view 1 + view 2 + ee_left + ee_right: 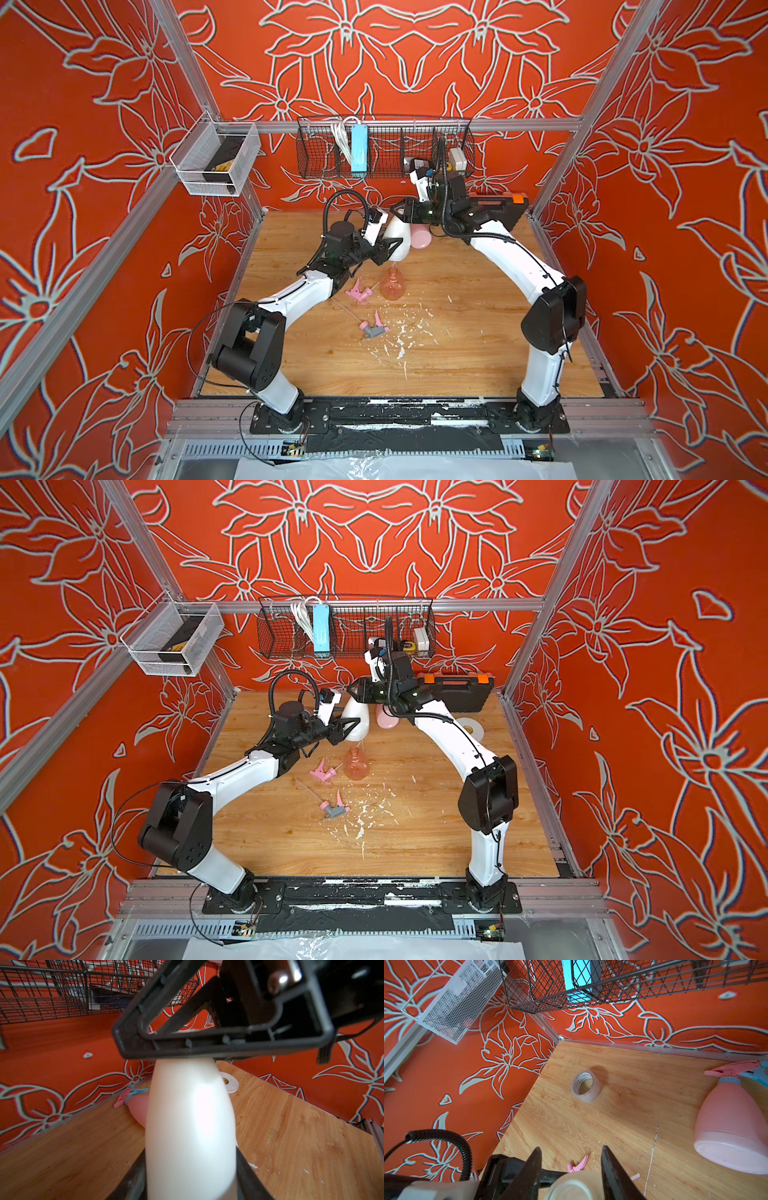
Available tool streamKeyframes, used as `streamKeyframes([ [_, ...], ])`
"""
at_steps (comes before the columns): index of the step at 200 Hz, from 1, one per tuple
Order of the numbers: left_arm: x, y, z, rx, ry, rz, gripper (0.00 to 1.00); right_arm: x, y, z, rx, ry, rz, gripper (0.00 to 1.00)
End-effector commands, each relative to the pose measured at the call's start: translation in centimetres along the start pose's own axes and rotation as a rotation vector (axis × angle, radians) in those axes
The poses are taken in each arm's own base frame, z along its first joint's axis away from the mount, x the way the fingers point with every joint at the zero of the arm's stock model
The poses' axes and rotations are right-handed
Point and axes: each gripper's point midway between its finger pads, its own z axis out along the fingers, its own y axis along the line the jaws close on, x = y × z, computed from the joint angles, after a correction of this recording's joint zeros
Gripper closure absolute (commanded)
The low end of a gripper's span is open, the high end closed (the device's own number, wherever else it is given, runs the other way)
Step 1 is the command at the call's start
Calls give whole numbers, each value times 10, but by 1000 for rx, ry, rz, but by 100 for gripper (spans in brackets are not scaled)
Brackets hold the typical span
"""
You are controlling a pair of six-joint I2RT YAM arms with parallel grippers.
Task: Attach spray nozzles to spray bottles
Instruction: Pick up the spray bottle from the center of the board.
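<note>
Behind the orange bottle (392, 286) and raised off the counter (478, 353): left jaws closed on the white bottle (397, 235). The left wrist view shows one jaw on each flank of that bottle (190, 1126).

- White bottle is tilted, with its base pointing down toward the orange bottle and its neck end away from it.
- Right jaws stand either side of the white bottle's neck end. The right wrist view shows the round neck end between them. Cannot tell whether they press on it or only straddle it.

Outward, all places taken from the orange bottle:
- Orange bottle itself: upright on the counter, neck open.
- Pink nozzle (358, 293): just to its left, lying on the counter. The dip tube reaches toward the bottle wall; contact not clear.
- Grey nozzle (374, 329): in front of it, toward the arm bases and a little left, apart from it, lying flat.
- White flecks (401, 353): scattered on the counter in front of it and to the right.
- Pink bottle (419, 240): behind it and slightly right, just beyond the white bottle, apparently on its side with its base toward the arm bases. The blue nozzle (737, 1071) is fitted on its neck.
- White tape roll (469, 729): behind and right, well apart, lying flat.
- Toolbox (457, 692): farther back and right, by the rear wall.
- Clear tape roll (585, 1086): far behind and left, near the counter's rear corner, seen only in the right wrist view.
</note>
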Motion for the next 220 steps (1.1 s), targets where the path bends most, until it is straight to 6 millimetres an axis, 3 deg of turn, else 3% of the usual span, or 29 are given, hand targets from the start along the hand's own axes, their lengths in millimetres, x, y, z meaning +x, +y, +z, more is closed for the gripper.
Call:
streamKeyframes([
  [1,-18,-2,4,18,-42,35,52,-17,15,-18,-30,-38,-15,57],
  [107,-26,-3,4,27,-63,27,53,-20,23,-20,-72,-41,-10,86],
  [139,-27,-2,5,23,-66,19,52,-20,23,-23,-65,-45,-20,90],
  [151,-27,0,5,13,-67,16,46,-21,22,-26,-49,-50,-32,91],
  [163,-27,3,6,-6,-66,10,28,-24,22,-31,-31,-62,-50,92],
  [180,-27,7,5,-32,-71,3,14,-28,23,-38,-11,-79,-73,94],
  [185,-28,8,4,-37,-75,3,3,-30,23,-40,-4,-86,-80,94],
  [220,-34,13,-2,-85,-103,-4,2,-36,24,-48,22,-101,-119,94],
])
